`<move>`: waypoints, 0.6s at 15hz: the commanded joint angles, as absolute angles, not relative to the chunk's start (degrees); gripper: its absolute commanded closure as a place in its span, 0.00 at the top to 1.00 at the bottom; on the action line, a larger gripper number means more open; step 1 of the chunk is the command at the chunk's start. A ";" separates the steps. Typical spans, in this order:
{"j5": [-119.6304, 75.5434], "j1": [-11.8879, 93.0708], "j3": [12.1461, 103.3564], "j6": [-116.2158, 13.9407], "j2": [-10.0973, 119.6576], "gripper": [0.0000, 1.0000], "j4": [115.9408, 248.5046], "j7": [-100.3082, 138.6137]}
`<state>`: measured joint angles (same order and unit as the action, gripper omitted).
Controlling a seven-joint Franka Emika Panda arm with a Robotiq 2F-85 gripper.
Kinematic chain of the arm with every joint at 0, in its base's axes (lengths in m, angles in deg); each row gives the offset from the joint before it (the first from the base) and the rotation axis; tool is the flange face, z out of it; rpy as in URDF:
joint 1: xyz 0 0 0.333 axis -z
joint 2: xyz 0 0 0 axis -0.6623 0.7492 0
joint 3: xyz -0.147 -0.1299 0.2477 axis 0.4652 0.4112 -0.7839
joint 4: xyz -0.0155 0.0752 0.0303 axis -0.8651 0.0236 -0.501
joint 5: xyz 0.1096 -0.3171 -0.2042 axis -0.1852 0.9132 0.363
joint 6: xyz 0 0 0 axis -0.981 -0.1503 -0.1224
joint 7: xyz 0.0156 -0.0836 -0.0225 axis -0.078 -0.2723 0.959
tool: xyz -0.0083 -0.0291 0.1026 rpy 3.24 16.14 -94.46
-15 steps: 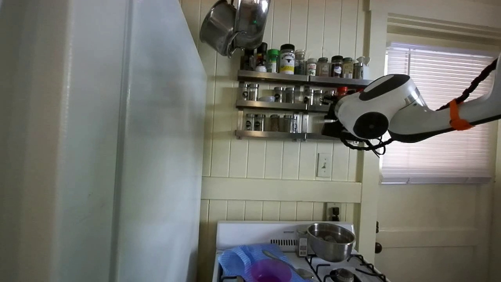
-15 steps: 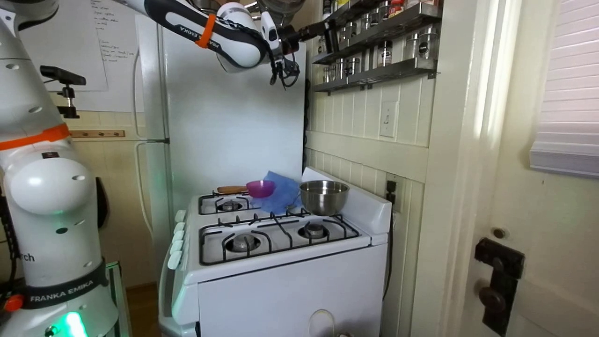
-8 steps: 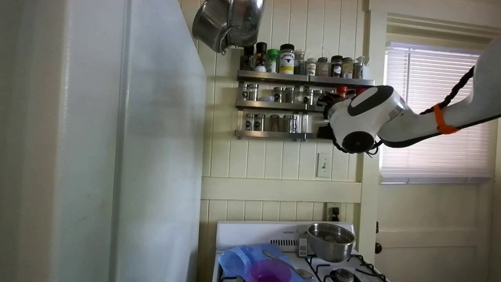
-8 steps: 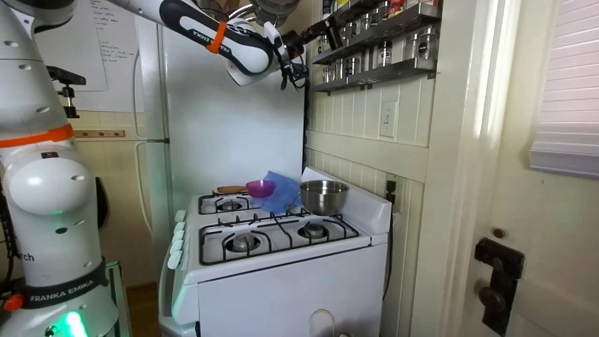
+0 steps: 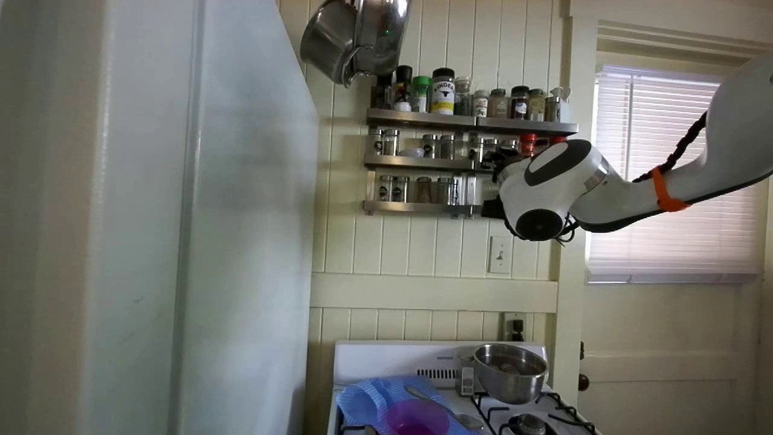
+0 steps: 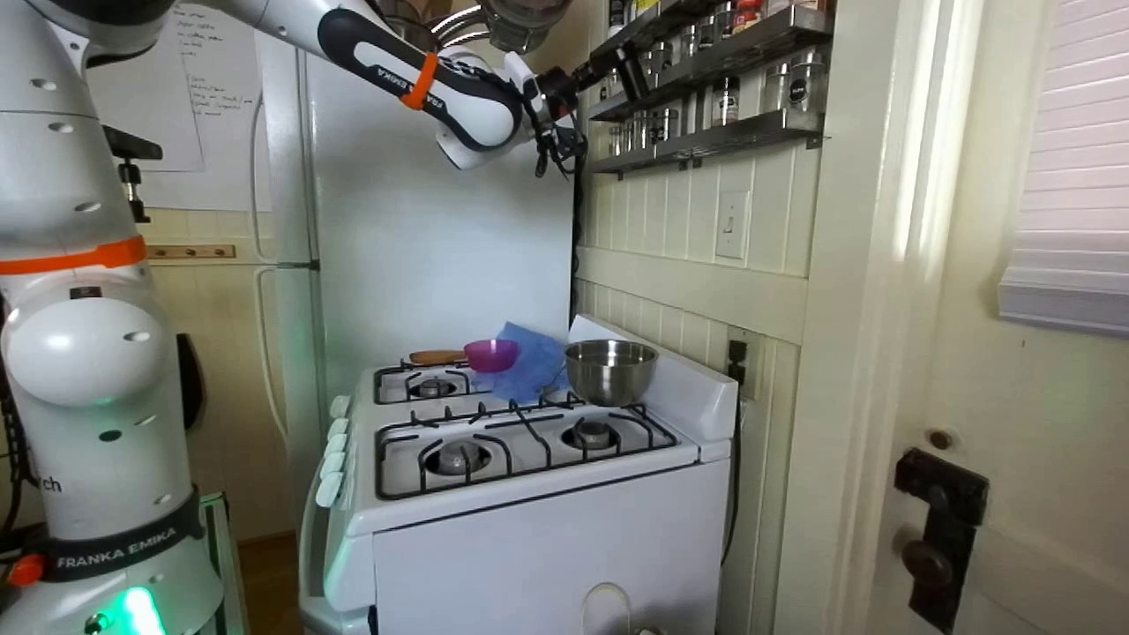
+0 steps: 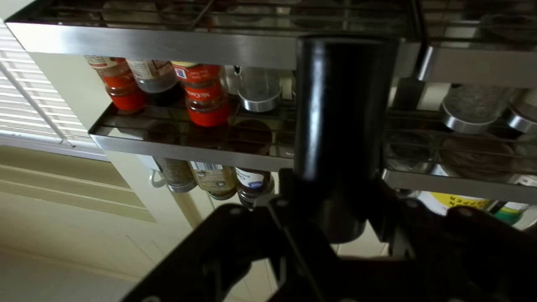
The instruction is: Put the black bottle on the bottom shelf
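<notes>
Pushed in too high, the cylindrical black bottle (image 7: 346,113) the black gripper (image 7: 334,186) clasps could strike the metal middle shelf (image 7: 168,45).

Extends in from the right with a white, orange-banded robot arm (image 5: 634,198) ending in a black gripper (image 5: 496,159). Hides the right part of a narrow brushed-metal bottom shelf (image 5: 416,207), bearing small lidded glass jars (image 5: 424,190), above a white gas stove (image 5: 374,362).

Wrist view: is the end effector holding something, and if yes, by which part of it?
Yes: the end effector holds the black bottle near its upper end, which points downward in this upside-down picture. Whether that is the cap, I cannot tell.
</notes>
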<state>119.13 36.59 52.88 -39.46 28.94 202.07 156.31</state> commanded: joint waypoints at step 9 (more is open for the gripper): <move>119.32 38.35 54.37 -40.35 32.52 0.18 198.40 156.01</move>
<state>118.40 37.50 53.79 -38.89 30.94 200.78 154.88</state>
